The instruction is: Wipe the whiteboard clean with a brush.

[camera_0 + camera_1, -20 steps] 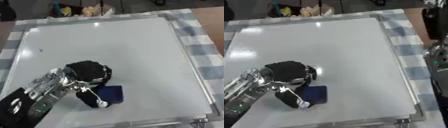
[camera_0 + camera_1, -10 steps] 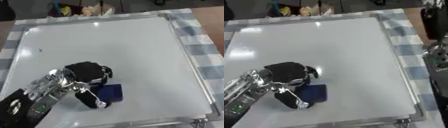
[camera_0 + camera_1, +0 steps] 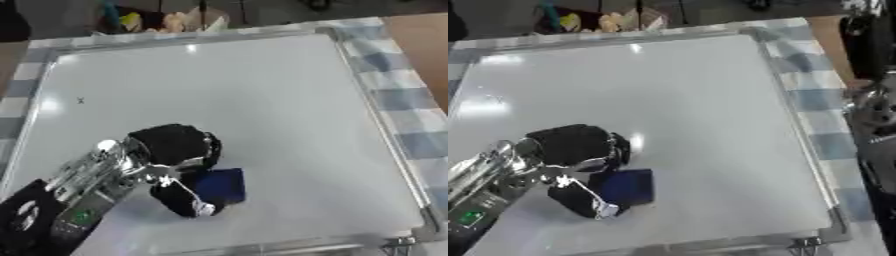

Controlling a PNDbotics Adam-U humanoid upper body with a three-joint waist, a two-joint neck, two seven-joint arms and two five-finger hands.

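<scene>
The brush (image 3: 219,185) — a dark blue block — lies flat on the lower middle part of the whiteboard (image 3: 262,100), pressed to the surface under the left hand (image 3: 175,150). The fingers and thumb are curled round it: the fingers come over its top and the thumb runs down its near-left side, so the hand is gripping the brush, not merely pushing it. The silver-and-black forearm reaches in from the lower left corner.

The board is nearly all bare white, with only glare spots near its upper left. One small dark mark (image 3: 80,100) shows by the left edge, well apart from the brush and above it. Judging by this, most of the wiping looks done, and what is left is that mark — plus anything hidden beneath the hand and arm, which cannot be checked.

Around the board lies a blue-and-white checked cloth (image 3: 402,95). The right hand (image 3: 872,112) shows only as a blurred grey shape at the right edge of the right eye view; whether its fingers are open or closed cannot be told.
</scene>
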